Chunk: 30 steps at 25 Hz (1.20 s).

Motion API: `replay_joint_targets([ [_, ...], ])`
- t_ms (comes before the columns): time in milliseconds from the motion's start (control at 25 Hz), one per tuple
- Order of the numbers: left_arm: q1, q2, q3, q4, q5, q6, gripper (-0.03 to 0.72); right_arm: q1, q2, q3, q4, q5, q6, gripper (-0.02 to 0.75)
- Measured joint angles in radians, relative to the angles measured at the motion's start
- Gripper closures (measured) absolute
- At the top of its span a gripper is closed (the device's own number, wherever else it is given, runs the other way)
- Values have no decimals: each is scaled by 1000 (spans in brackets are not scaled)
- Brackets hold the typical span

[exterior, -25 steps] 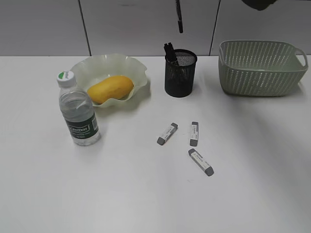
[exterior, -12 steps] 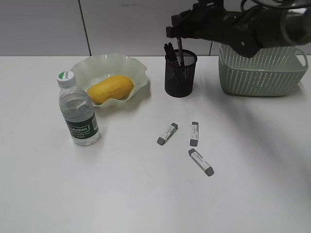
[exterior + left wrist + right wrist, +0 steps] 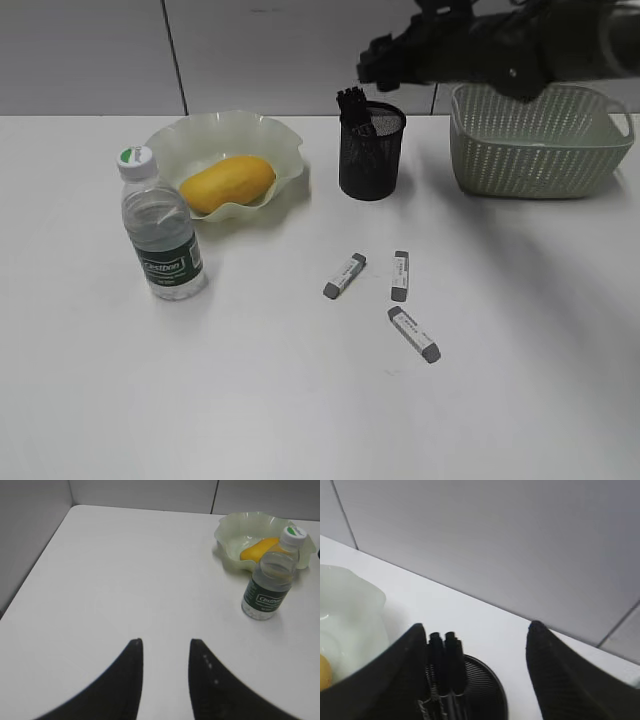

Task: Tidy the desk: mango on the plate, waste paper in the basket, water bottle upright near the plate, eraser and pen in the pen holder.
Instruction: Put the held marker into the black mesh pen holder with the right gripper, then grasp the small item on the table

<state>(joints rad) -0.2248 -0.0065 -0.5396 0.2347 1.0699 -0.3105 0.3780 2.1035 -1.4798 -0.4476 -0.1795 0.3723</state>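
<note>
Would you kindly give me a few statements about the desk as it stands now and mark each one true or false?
1. The mango lies in the plate. True.
2. The water bottle lies on its side. False: it stands upright, cap on top.
3. Three erasers lie on the desk. True.
4. The right gripper grips a pen. False: it is open above the pen holder, with nothing between its fingers.
5. The left gripper holds the bottle. False: it is open and holds nothing.

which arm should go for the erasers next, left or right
Probably right. The right gripper hangs open just above the pen holder, with the three erasers on the desk in front of it. The left gripper sits far off beyond the water bottle.
</note>
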Motion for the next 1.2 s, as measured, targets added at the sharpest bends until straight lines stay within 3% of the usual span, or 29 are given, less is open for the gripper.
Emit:
replay_joint_targets([
  [120,0,0,0,0,0,0,453,0,-145,1,8,203,0,220],
  [320,0,0,0,0,0,0,453,3,-390,10,28,780,-119,239],
  [520,0,0,0,2,0,0,453,3,-626,174,96,1193,-229,267],
  [640,0,0,0,2,0,0,453,3,-815,323,171,1301,-236,284],
  [880,0,3,0,2,0,3,453,3,-1241,631,260,1358,-236,294],
  [1200,0,212,-36,-148,-106,206,454,3,-1770,886,300,1368,-286,313],
])
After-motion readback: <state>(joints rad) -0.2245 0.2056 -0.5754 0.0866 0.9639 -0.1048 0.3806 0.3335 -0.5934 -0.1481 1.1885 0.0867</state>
